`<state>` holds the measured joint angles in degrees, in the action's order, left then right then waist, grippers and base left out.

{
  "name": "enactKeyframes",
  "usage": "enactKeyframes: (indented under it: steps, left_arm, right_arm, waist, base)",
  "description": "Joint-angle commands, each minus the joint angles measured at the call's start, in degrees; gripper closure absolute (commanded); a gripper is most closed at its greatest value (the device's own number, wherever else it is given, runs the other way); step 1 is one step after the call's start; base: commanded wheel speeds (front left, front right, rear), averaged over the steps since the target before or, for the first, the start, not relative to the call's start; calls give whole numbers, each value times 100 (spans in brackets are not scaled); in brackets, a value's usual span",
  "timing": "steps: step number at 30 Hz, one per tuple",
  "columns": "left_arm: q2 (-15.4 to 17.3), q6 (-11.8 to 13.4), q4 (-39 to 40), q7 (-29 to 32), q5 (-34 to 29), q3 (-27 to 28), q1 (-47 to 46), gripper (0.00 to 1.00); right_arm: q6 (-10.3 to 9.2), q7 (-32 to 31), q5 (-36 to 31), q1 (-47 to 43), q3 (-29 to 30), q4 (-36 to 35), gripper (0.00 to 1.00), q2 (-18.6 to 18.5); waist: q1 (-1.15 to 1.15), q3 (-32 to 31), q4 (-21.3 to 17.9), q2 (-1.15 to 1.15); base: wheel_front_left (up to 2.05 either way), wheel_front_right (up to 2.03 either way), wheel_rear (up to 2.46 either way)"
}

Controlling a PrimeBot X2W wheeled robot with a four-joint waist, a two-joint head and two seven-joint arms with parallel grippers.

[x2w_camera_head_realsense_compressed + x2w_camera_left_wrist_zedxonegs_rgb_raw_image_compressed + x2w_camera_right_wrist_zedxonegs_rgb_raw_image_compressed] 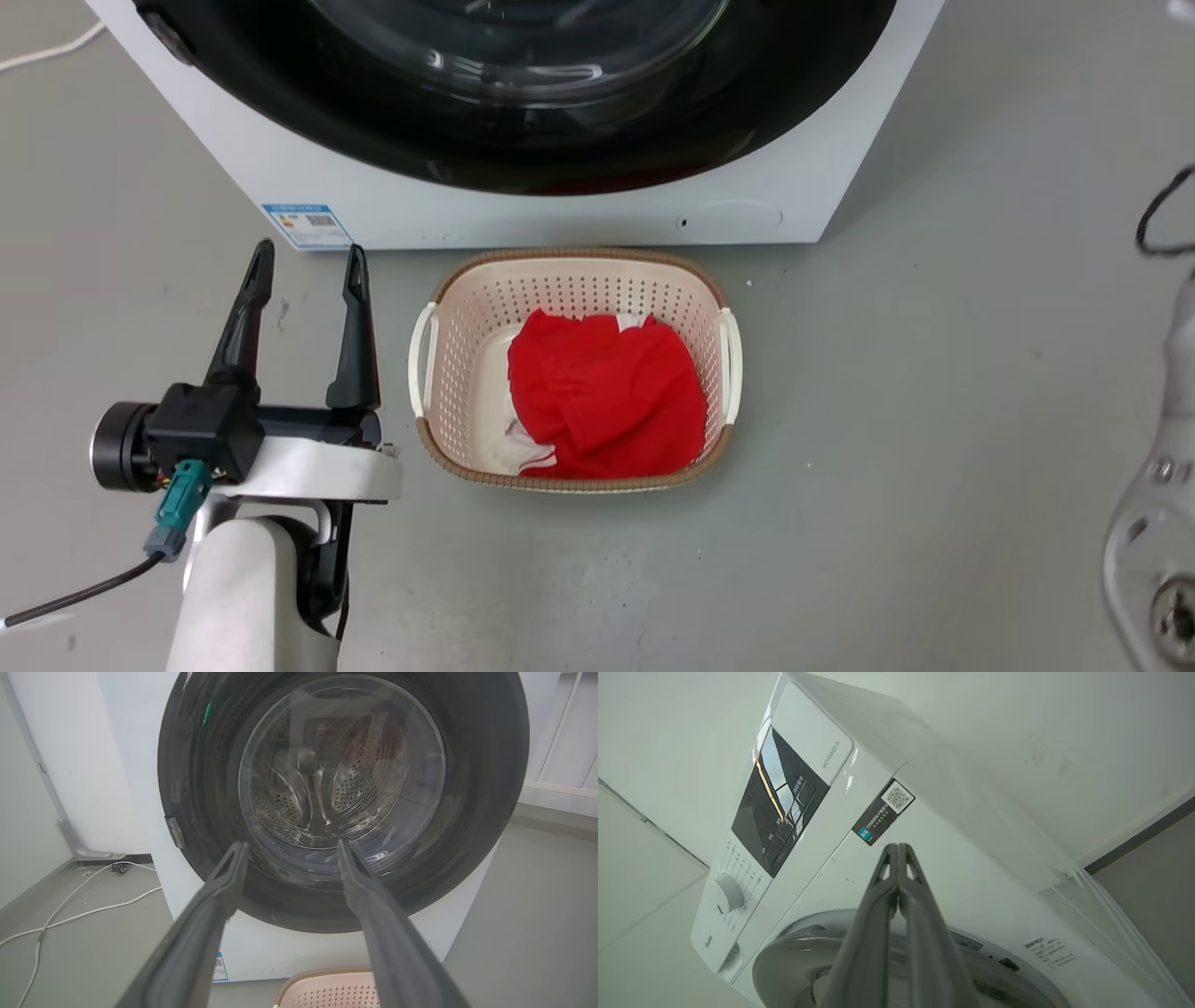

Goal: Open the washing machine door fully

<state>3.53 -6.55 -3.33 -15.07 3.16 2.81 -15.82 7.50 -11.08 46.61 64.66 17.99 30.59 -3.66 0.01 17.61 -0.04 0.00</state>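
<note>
The two dark fingers of the left gripper (309, 257) are spread wide apart with nothing held between them, the tips being raised over the grey floor (887, 467) just short of the lower edge of the washing machine (560, 210). In the left wrist view the same gripper (292, 845) is aimed at the washing machine door (341, 798), whose glossy black ring is seen lying against the white front, apart from the fingertips; a perforated steel drum (355, 784) is visible through the clear glass bowl. In the head view the door (280, 103) is found at 12 o'clock of the picture. The fingers of the right gripper (897, 849) are pressed together on nothing, and a dark sticker with a QR code (885, 812) is seen just past their tips at 12 o'clock, with the control panel (780, 807) at 10 o'clock and a white dial (726, 893) at 9 o'clock. A blue label (308, 224) is stuck low on the machine, at 12 o'clock of the left gripper. A perforated laundry basket (569, 271) is set on the floor at 6 o'clock of the machine and at 3 o'clock of the left gripper; a crumpled red garment (607, 392) is held in it, lying over a white cloth (495, 448). A white cable (70, 914) is laid across the floor at 8 o'clock of the door.
</note>
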Motion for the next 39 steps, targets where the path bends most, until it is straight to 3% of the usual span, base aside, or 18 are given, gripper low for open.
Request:
enactKeyframes:
  steps: [1, 14, 26, 32, 39]
  left_arm:
    - [-1, -9, 32, -14, 17, 15, -102, 0]
    - [-30, -39, 189, -14, -19, -45, -369, 0]
    - [-48, -60, 231, -14, -27, -98, -586, 0]
    - [-51, -68, 205, -14, -11, -131, -638, 0]
    - [-58, -72, 150, -14, -14, -113, -662, 0]
  right_arm:
    - [-2, -221, -184, 297, 33, 210, 100, -66]
    - [-2, -1803, -1592, 1723, 118, 1482, 100, -44]
    - [-2, -2440, -2296, 2175, 103, 1627, 100, 73]
    - [1, -2869, -2131, 2232, 10, 1603, 100, 89]
    - [18, -3632, -1089, 2012, -369, 1642, 100, 237]
  waist:
    - [-1, 136, 47, 0]
    - [-1, 640, 168, 0]
    - [-1, 994, 285, 0]
    - [-1, 1078, 345, 0]
    - [-1, 1074, 355, 0]
  base:
    - [0, 0, 0]
    - [0, 0, 0]
    - [0, 0, 0]
    - [0, 0, 0]
    - [0, 0, 0]
